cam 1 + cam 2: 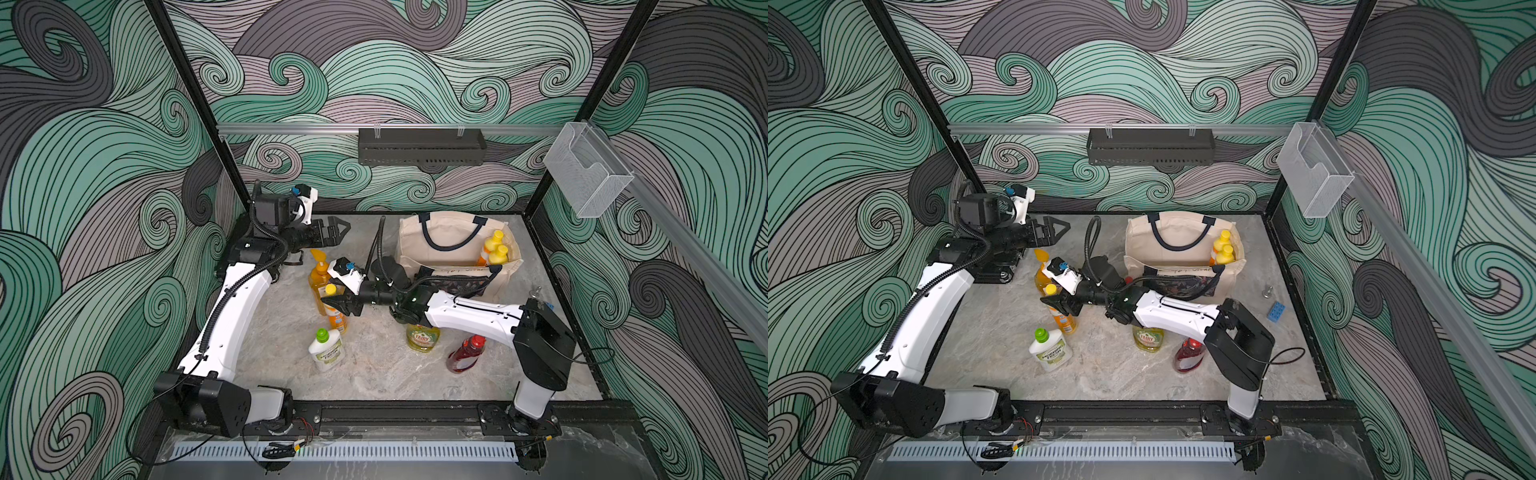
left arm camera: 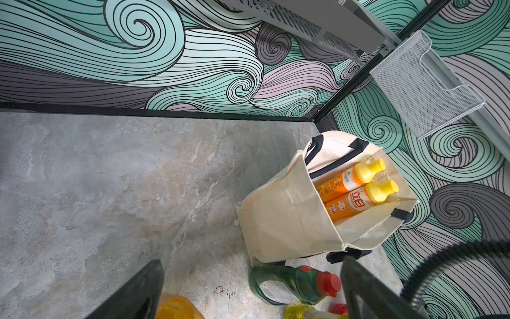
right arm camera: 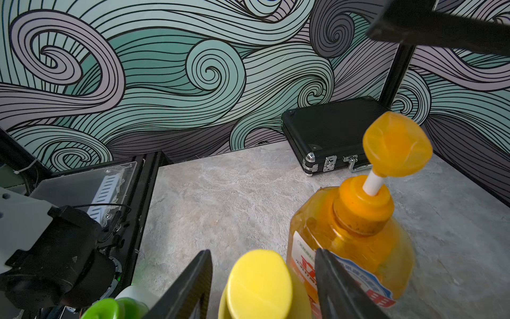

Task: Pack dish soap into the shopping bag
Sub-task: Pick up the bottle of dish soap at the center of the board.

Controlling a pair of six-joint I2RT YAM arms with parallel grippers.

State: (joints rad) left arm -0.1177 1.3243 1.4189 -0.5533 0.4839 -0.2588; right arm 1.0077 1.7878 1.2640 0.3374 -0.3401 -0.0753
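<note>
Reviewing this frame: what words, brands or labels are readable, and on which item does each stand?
"FAIRY": front label of the yellow-green plastic bottle.
"立白", seemingly: on an orange yellow-capped bottle inside the cream canvas tote.
Label of the white green-capped bottle: too blurred to read.
The script lettering on the tote: partly covered, unreadable.
Label of the tall orange pump bottle: partly hidden, unreadable.

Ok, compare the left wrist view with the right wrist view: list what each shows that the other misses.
Left wrist only: the shopping bag holding two orange yellow-capped bottles, and a dark green bottle standing near it. Right wrist only: the black hard case and the right gripper straddling a yellow cap. Both: the marble table.
</note>
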